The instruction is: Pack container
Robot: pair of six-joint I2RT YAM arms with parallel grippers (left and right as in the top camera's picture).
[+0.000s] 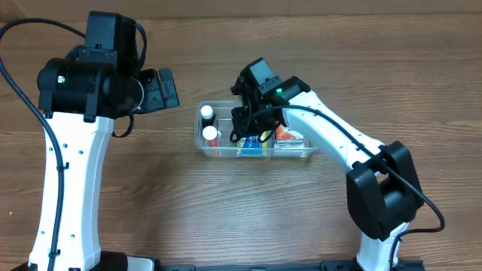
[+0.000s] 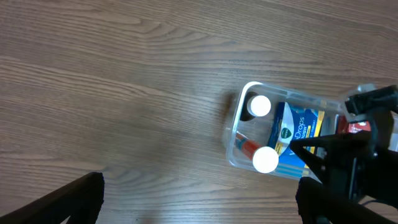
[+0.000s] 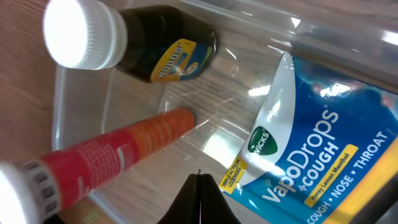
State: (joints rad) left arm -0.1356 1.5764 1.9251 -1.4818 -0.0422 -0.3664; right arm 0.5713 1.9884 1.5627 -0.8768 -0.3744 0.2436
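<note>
Plainly, my left end effector hovers spread apart; the container lies to its right on the worktop, long axis sideways. My right end effector, fingers pressed together, is nearer, directly above its middle.

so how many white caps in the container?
2, at the left end of the container: one on the dark bottle, one on the red tube. Packets may hide more.
</note>
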